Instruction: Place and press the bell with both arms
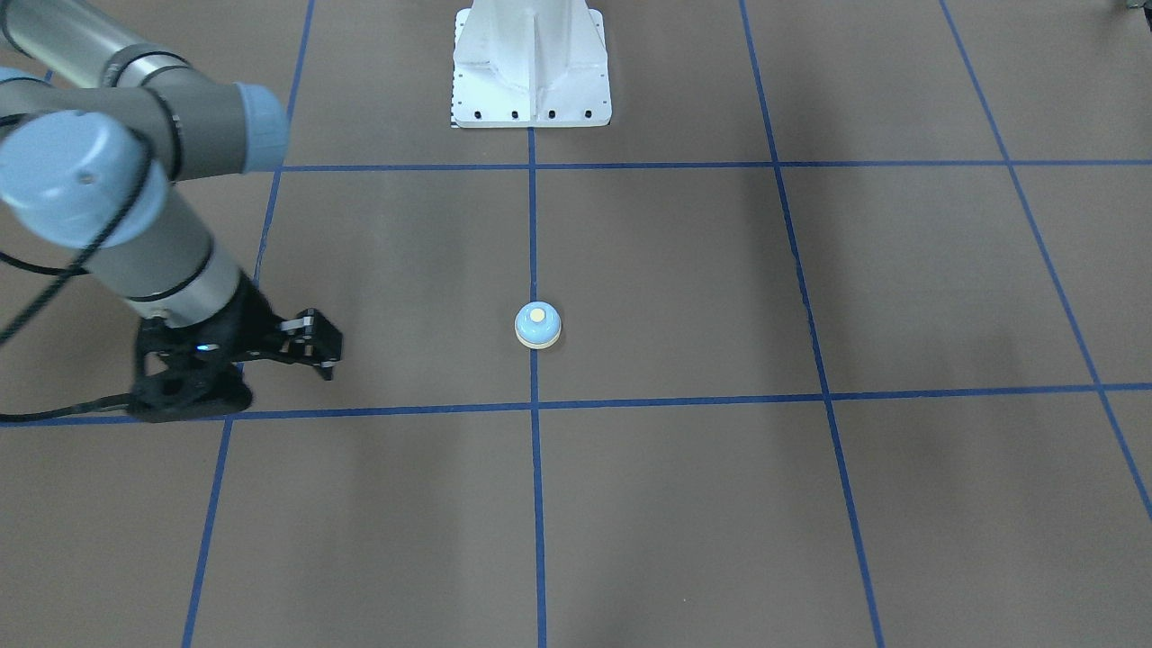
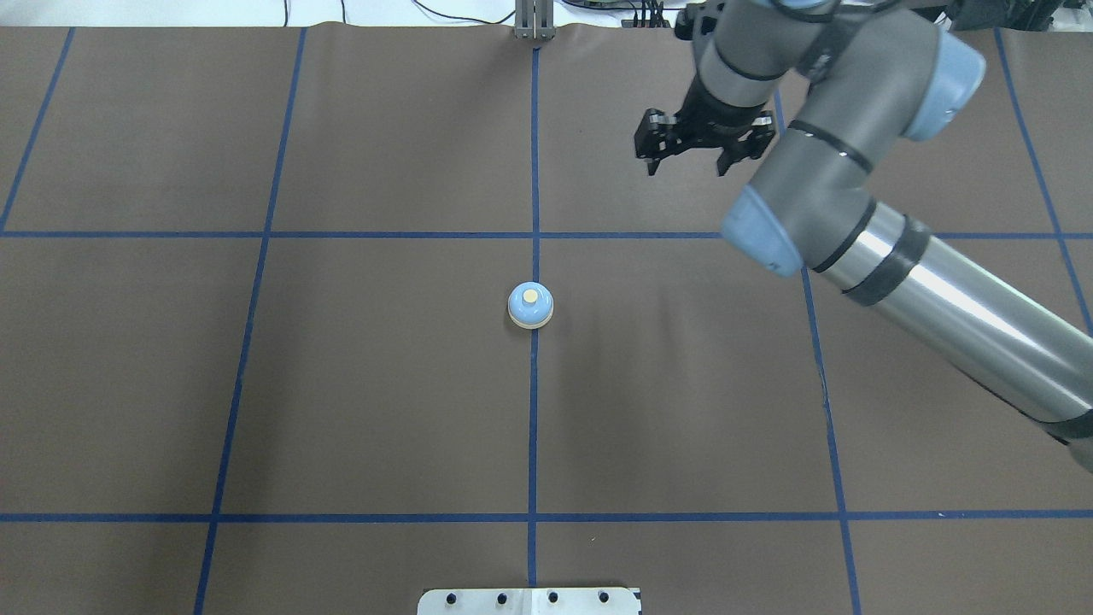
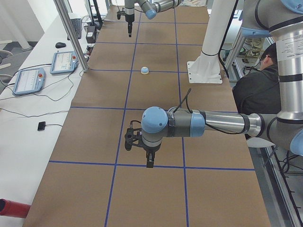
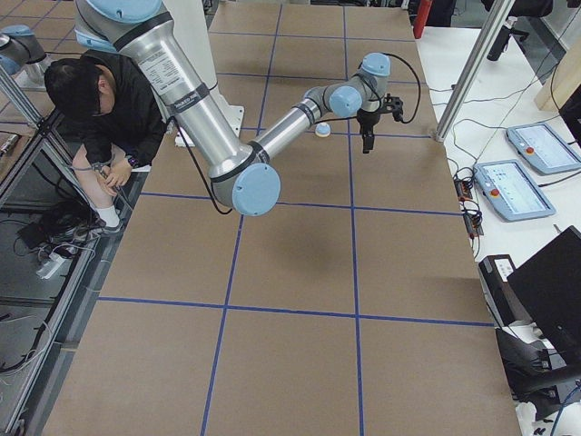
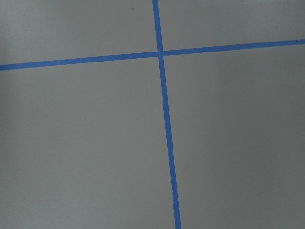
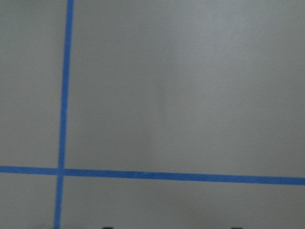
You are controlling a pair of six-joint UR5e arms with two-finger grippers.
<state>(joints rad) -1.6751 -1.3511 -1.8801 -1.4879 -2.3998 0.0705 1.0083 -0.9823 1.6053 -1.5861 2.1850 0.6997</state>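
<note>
One bell (image 2: pixel 530 305), well apart from right end effector (image 2: pixel 686 164), spread wide, left end effector (image 3: pixel 148 161) farther off, width unclear.

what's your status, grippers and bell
Right gripper open, empty, away from bell. Left gripper pointing down, jaws unclear. Bell upright on centre tape line, nothing touching it.

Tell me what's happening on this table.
The small light-blue call bell with a cream button sits alone on a blue tape line in the middle of the brown table, untouched. The right arm's black gripper hovers open and empty, off to one side beyond it. The left arm's black gripper hangs far from the bell.
</note>
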